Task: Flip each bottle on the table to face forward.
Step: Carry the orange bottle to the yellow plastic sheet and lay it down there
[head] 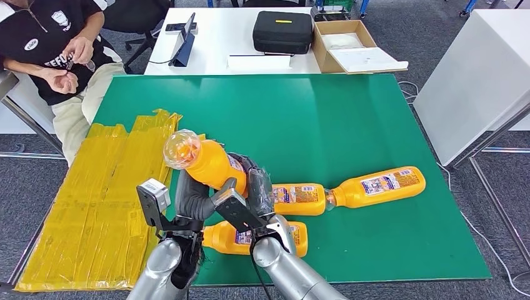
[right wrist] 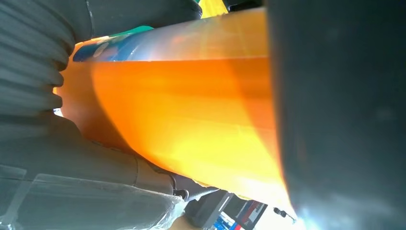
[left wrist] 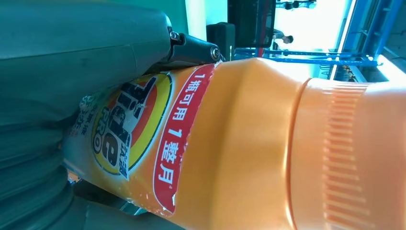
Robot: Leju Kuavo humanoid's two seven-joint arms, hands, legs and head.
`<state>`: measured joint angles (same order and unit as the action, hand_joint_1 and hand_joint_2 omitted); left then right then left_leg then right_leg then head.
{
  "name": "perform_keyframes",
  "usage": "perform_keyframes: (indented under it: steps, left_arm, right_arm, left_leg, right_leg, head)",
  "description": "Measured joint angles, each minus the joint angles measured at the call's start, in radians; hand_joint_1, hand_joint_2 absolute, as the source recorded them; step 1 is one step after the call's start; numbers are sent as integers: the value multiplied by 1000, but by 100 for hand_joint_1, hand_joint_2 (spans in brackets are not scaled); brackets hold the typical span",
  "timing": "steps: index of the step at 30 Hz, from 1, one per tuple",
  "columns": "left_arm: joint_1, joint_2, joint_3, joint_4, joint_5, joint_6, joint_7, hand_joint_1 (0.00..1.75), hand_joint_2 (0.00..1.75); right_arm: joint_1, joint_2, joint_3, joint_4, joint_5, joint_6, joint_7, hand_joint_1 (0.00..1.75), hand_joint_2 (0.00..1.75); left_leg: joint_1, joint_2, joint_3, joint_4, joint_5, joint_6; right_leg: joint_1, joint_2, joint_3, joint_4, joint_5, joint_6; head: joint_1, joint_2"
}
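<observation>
Person [head: 59,56] sitting far left beside table, hands together. Yellow tape patch [head: 100,200] lying along left side of green table [head: 350,131]. Left hand [head: 190,194] and right hand [head: 259,187] both grasping raised bottle [head: 209,164], lifted off table at near centre, clear cap pointing left and far. Second bottle [head: 253,237] lying near edge under arms. Third bottle [head: 300,199] lying just right of hands, its end touching fourth bottle [head: 378,186], lying furthest right. Black case [head: 282,30] and cardboard box [head: 340,44] sitting on far white table.
</observation>
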<state>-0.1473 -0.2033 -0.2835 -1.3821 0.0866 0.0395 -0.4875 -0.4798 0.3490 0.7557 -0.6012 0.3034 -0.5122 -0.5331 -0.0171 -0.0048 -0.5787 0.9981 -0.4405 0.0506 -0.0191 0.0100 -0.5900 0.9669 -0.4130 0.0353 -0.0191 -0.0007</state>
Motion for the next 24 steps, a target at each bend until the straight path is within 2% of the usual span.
perform_keyframes:
  steps: [1, 2, 8, 20, 24]
  left_arm:
    - [-2, 0, 2, 0, 2, -1, 0, 175, 175]
    - [-4, 0, 4, 0, 4, -3, -1, 175, 175]
    - [-7, 0, 21, -3, 21, -10, -14, 175, 175]
    - [20, 3, 52, -21, 48, -1, -40, 175, 175]
    - [42, 5, 61, -39, 17, 63, -63, 175, 175]
  right_arm:
    - [-2, 0, 0, 1, -8, -4, -8, 23, 175]
    - [-2, 0, 0, 2, -14, -8, -19, 0, 175]
    - [29, -6, -9, -50, -20, -13, -55, 0, 175]
    - [217, -99, -38, -418, 37, 9, -45, 0, 175]
    - [281, -125, -40, -519, 72, 7, -48, 0, 175]
  left_leg:
    - [0, 0, 0, 0, 0, 0]
    - [0, 0, 0, 0, 0, 0]
    - [0, 0, 0, 0, 0, 0]
    - [0, 0, -1, 0, 0, 0]
    - [0, 0, -1, 0, 0, 0]
  right_leg:
    - [0, 0, 0, 0, 0, 0]
    - [0, 0, 0, 0, 0, 0]
    - [0, 0, 0, 0, 0, 0]
    - [0, 0, 0, 0, 0, 0]
    - [0, 0, 0, 0, 0, 0]
  head:
    - [0, 0]
    - [0, 0]
    - [0, 0]
    - [0, 0]
    - [0, 0]
